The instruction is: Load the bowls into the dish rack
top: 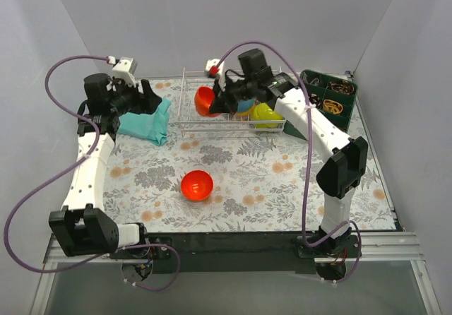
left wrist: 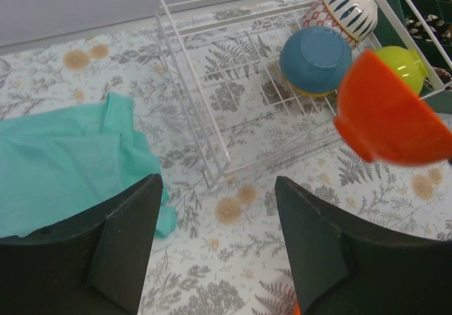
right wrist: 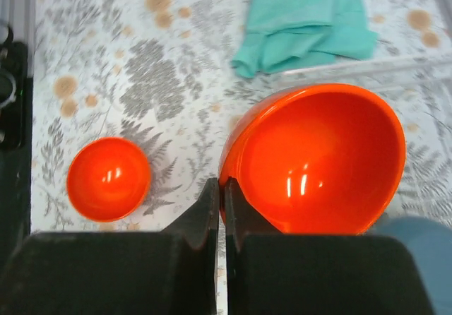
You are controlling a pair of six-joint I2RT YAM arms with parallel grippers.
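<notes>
My right gripper (right wrist: 220, 191) is shut on the rim of an orange bowl (right wrist: 318, 159), which hangs tilted over the front left part of the white wire dish rack (top: 189, 123). Inside the rack sit a blue bowl (left wrist: 316, 59), a patterned white bowl (left wrist: 349, 8) and a lime-green bowl (left wrist: 402, 64). A red-orange bowl (top: 196, 185) rests upright on the floral table, near the middle. My left gripper (left wrist: 219, 216) hovers open and empty to the left of the rack, beside a teal cloth (left wrist: 63, 159).
A dark green compartment tray (top: 332, 96) of small items stands at the back right, next to the rack. The teal cloth (top: 145, 122) lies at the back left. Grey walls close in the table on three sides.
</notes>
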